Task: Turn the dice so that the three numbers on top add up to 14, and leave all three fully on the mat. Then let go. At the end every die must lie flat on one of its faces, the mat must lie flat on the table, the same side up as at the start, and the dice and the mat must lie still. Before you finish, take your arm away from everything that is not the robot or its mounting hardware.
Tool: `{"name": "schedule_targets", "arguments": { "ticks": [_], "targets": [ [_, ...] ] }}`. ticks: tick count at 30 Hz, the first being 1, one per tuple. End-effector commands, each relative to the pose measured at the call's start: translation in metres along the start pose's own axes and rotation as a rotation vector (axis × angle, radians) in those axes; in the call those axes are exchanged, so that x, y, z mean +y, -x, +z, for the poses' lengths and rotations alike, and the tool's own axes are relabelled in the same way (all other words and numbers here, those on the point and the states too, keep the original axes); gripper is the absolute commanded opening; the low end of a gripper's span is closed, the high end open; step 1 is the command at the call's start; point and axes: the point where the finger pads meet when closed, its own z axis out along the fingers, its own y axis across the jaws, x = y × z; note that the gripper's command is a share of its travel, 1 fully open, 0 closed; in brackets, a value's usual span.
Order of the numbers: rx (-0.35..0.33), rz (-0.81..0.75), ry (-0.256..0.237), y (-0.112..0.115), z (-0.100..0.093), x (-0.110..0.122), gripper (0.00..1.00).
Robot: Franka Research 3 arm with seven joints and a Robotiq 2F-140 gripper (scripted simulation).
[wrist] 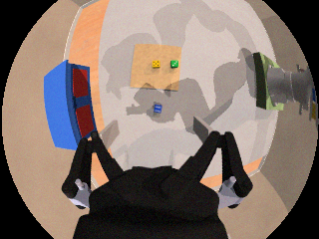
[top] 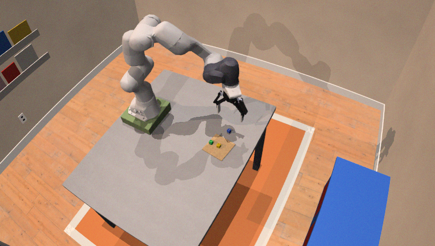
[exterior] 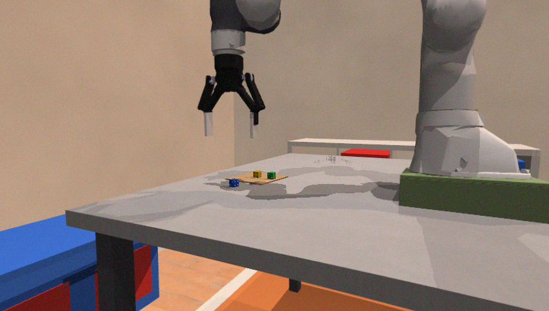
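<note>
Dice are lying in two groups: the blue die (top: 229, 130) (exterior: 234, 183) (wrist: 158, 108) is resting on the bare table (top: 137, 182) (exterior: 308, 223) (wrist: 204, 50), just beside the mat (top: 221, 154) (exterior: 244, 177) (wrist: 150, 80), while the green die (top: 211, 142) (exterior: 271, 175) (wrist: 174, 64) and the yellow die (top: 218, 145) (exterior: 256, 173) (wrist: 156, 64) are sitting apart on it. The mat is lying flat near the long edge opposite my mount; the blue die is sitting between it and the corner at the top view's right. Those two are already meeting the placement demand; the blue one is still needing a lift onto the mat. I am not reading the top numbers surely, so I am leaving the sum open. Above them, my end effector (top: 230, 116) (exterior: 230, 135) (wrist: 155, 124) is hanging well clear, fingers spread wide, gripping nothing. I am judging that this pose is preparing a straight descent around the blue die, the spread giving room on both sides. Farther out, my green mount (top: 151, 127) (exterior: 462, 200) (wrist: 261, 95) is standing at the opposite long edge, keeping my base away from the work.
</note>
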Motion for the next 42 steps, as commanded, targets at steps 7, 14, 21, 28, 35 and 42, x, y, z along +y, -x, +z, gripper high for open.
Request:
{"name": "schedule_targets", "arguments": {
  "ticks": [7,14,21,28,35,42],
  "targets": [
    [-0.012,-0.272,0.002,-0.001,0.006,0.001,1.0],
    [-0.012,-0.381,0.001,-0.001,0.009,0.001,1.0],
    [-0.012,-0.499,0.0,-0.002,0.012,0.001,1.0],
    [-0.012,-0.608,0.0,-0.002,0.015,0.002,1.0],
    [-0.012,-0.724,-0.001,-0.003,0.018,0.002,1.0],
    [-0.012,-0.825,-0.002,-0.003,0.021,0.002,1.0]
  ]
}}
